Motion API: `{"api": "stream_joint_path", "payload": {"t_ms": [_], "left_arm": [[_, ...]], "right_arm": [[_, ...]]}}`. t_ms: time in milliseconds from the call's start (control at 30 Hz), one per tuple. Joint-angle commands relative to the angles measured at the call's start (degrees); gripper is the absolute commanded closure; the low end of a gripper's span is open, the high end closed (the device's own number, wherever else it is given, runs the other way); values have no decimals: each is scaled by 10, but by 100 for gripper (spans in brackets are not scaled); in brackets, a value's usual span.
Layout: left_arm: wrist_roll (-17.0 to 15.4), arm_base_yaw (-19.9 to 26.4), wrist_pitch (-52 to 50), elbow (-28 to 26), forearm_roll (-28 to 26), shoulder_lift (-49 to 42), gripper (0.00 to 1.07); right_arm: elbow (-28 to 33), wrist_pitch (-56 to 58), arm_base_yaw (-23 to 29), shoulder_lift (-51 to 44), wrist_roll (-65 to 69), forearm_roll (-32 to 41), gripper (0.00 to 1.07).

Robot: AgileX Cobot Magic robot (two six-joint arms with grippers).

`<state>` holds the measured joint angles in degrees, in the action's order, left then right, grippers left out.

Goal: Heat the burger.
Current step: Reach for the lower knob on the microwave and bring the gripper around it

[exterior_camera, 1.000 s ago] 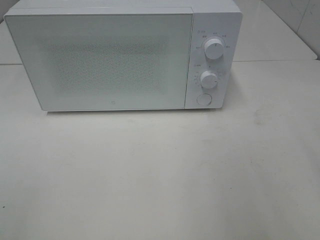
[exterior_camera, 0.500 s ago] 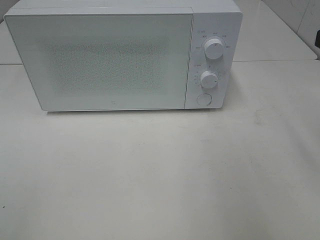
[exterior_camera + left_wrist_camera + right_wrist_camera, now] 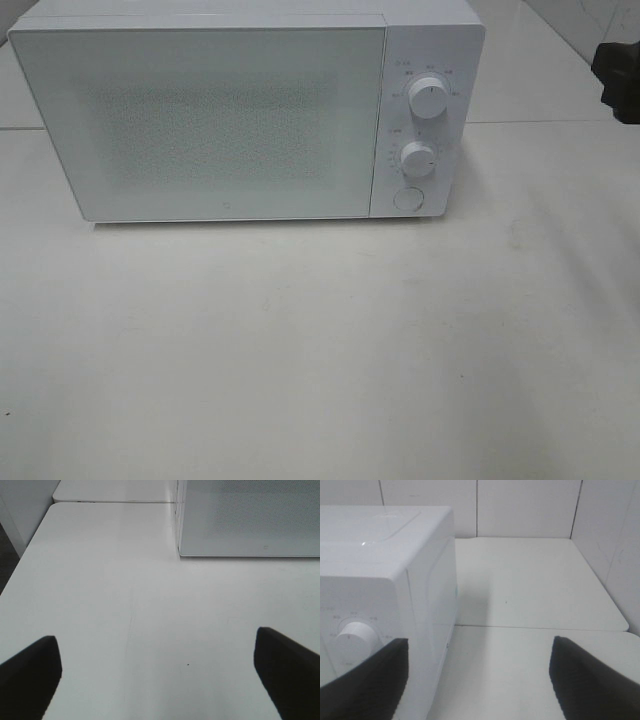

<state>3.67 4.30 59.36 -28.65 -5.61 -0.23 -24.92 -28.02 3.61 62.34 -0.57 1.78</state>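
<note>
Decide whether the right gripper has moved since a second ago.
Yes. The right gripper has come in from the right edge, leftward toward the microwave.

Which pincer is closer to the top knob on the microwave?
Right. The right pincer hangs off the microwave's knob side, facing the top knob. The left pincer hangs over the table, off the door's far corner.

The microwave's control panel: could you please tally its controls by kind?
Knobs: 2, the upper knob and the lower knob
Round button: 1
Total: 3
</note>
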Motion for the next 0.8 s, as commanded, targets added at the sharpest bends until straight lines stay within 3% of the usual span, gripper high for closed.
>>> {"api": "stream_joint_path", "payload": {"t_ms": [33, 100, 167, 233, 467, 800], "left_arm": [[-2, -3, -5, 2, -3, -17, 9], [-2, -3, -5, 2, -3, -17, 9], [-2, -3, -5, 2, -3, -17, 9], [-2, -3, -5, 2, -3, -17, 9], [-2, -3, -5, 2, -3, -17, 9], [-2, -3, -5, 2, -3, -17, 9]], "right_arm": [[38, -119, 0, 23, -65, 97, 31], [45, -138, 5, 27, -76, 111, 31], [68, -209, 57, 50, -133, 179, 31], [70, -222, 71, 59, -147, 194, 31], [70, -315, 202, 133, -209, 321, 31], [69, -415, 311, 213, -209, 394, 31]]}}
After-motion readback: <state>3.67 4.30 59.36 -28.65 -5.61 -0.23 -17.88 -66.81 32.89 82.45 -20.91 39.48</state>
